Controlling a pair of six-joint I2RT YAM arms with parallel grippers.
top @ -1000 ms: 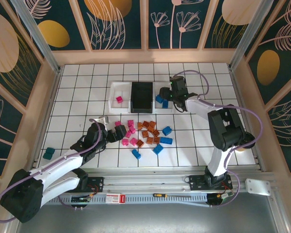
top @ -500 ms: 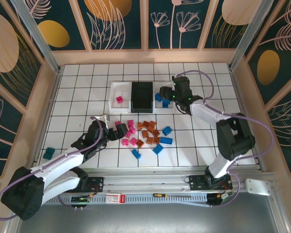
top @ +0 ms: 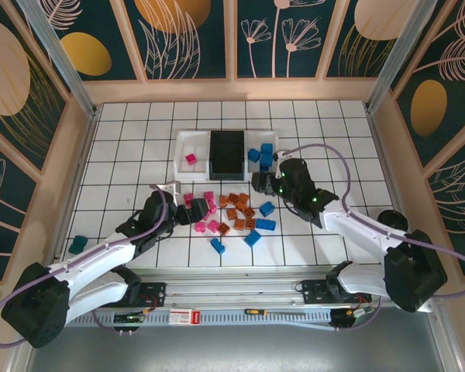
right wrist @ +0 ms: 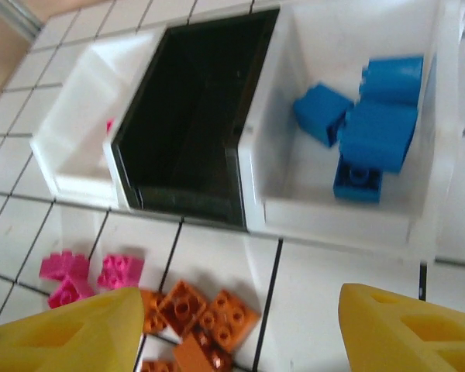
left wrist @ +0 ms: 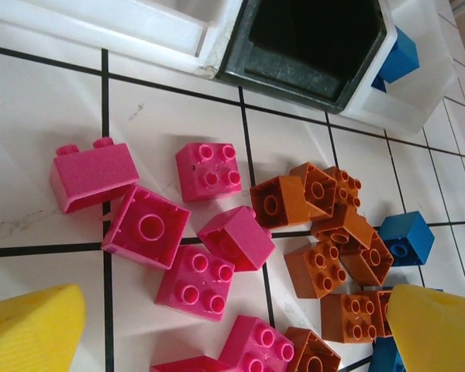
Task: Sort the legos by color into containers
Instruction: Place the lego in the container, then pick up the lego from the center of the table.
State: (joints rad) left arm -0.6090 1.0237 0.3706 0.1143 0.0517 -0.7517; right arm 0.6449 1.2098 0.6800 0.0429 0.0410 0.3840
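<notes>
The legos lie in a loose pile mid-table: pink bricks (top: pixel 208 213), orange bricks (top: pixel 236 209) and several blue bricks (top: pixel 265 225). My left gripper (top: pixel 189 211) hangs open just left of the pink ones; nothing lies between its yellow fingertips (left wrist: pixel 31 329). My right gripper (top: pixel 259 184) is open with nothing in it, just in front of the containers and above orange bricks (right wrist: pixel 205 310). The left white bin (top: pixel 180 159) holds one pink brick (top: pixel 191 159). The black bin (top: pixel 226 153) looks dark inside. The right white bin (right wrist: pixel 333 209) holds several blue bricks (right wrist: pixel 372 124).
Two teal bricks (top: pixel 77 245) sit apart near the table's left edge. Wooden walls (top: pixel 70 155) close in the tiled table on three sides. Open tiles lie to the right of the pile and behind the bins.
My right arm has drawn back from over the right white bin toward the pile, its gripper open and empty. My left gripper has crept slightly right toward the pink bricks.
</notes>
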